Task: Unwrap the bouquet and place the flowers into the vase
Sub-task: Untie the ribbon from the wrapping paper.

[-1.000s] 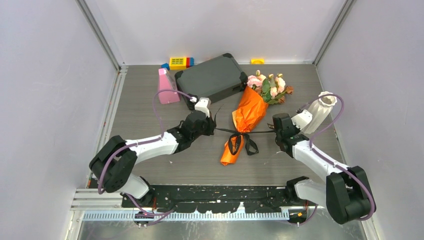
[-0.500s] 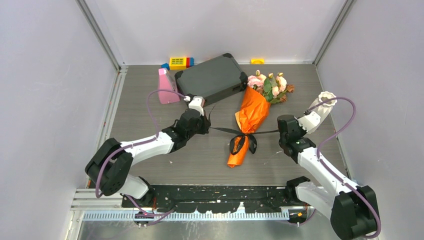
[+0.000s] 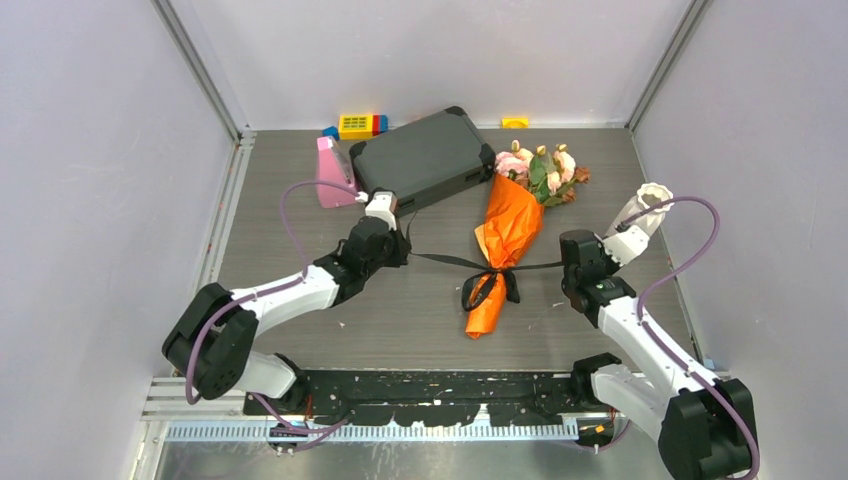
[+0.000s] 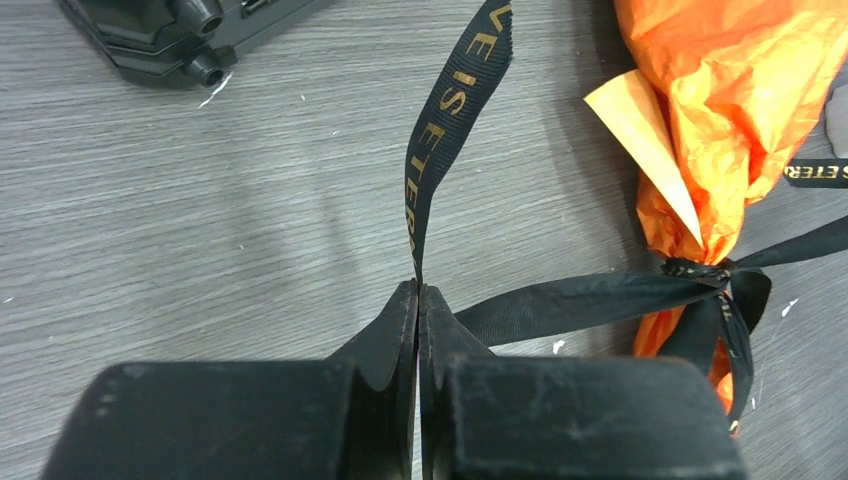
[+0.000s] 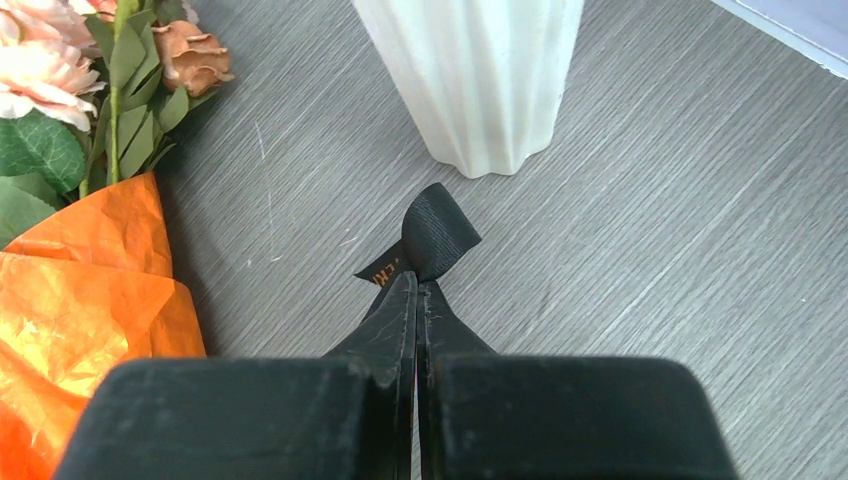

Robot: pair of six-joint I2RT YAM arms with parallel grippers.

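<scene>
Left pincer and right pincer clamp the ribbon taut across the crinkled orange bouquet, knot seemingly intact.

Bright, even white light falls from above and fills the enclosure. Shadows on the grey tabletop are faint and soft-edged. The overhead view is sharp throughout. Up close in the wrist views, the left end effector and right end effector look slightly soft, while the tabletop grain stays crisp.
</scene>
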